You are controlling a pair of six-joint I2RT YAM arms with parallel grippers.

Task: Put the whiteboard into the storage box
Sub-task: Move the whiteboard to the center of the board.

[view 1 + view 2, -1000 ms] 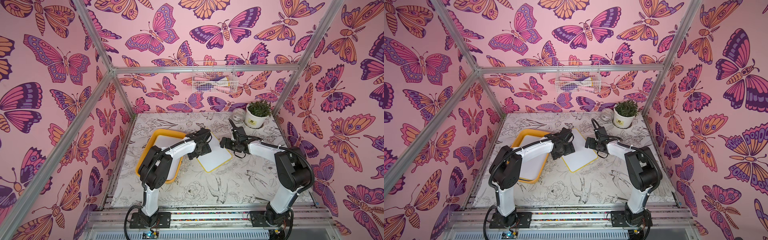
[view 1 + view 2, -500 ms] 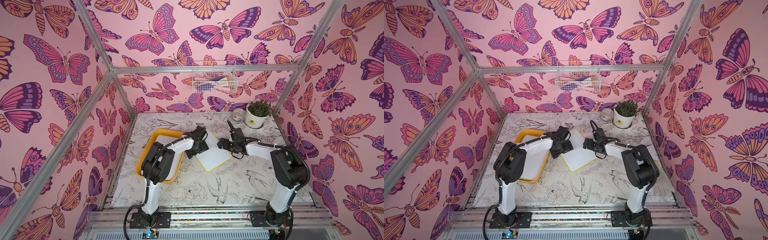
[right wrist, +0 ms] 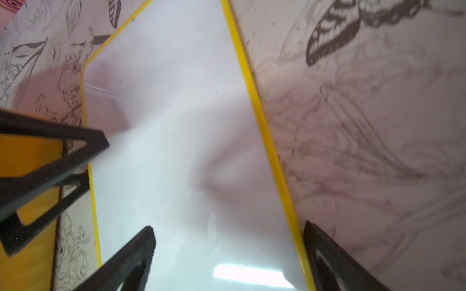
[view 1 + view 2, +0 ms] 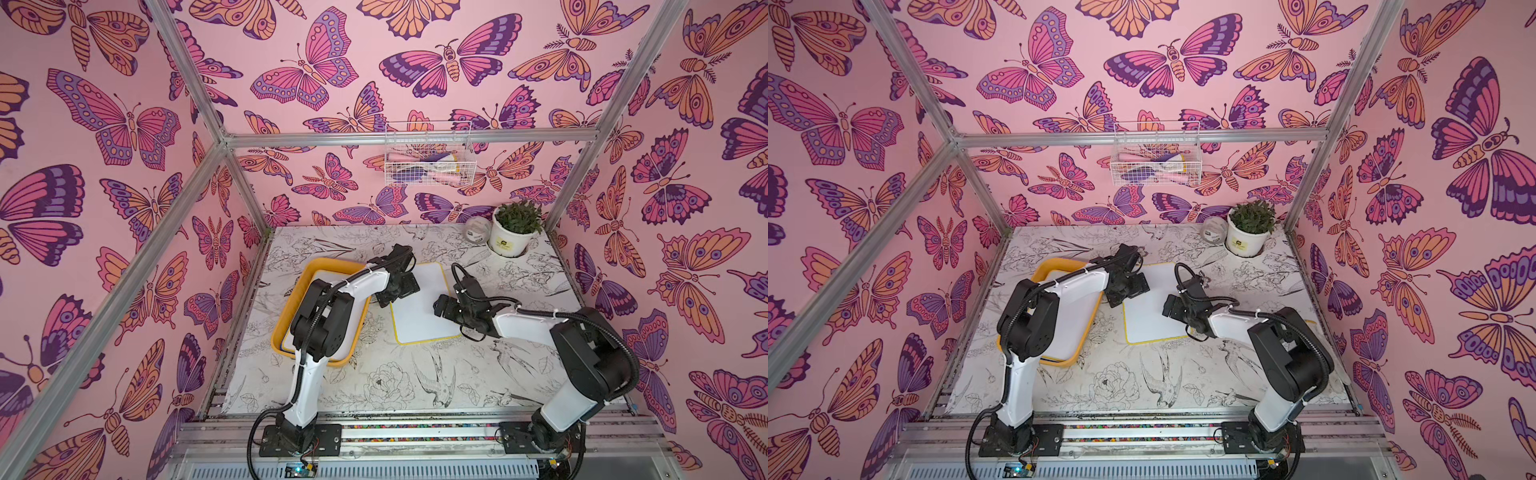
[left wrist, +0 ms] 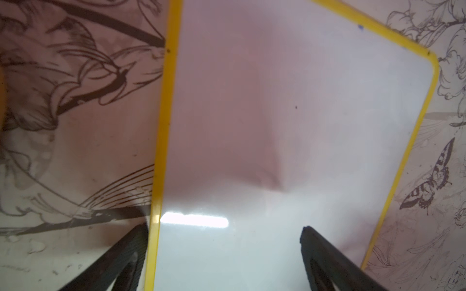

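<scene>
A whiteboard with a yellow frame lies flat on the patterned table, right of the storage box. This yellow-orange tray holds another white board. My left gripper is open and straddles the board's long edge nearest the tray. One of its fingers is outside the frame. My right gripper is open too, straddling the opposite long edge, with one finger outside the frame.
A potted plant and a small clear jar stand at the back right corner. A white wire basket hangs on the back wall. Metal frame posts and pink butterfly walls enclose the table on three sides.
The right gripper has moved nearer over the board's edge. The left gripper has shifted slightly toward the back. The board has turned and slid a little left. Both jaws have narrowed slightly.
</scene>
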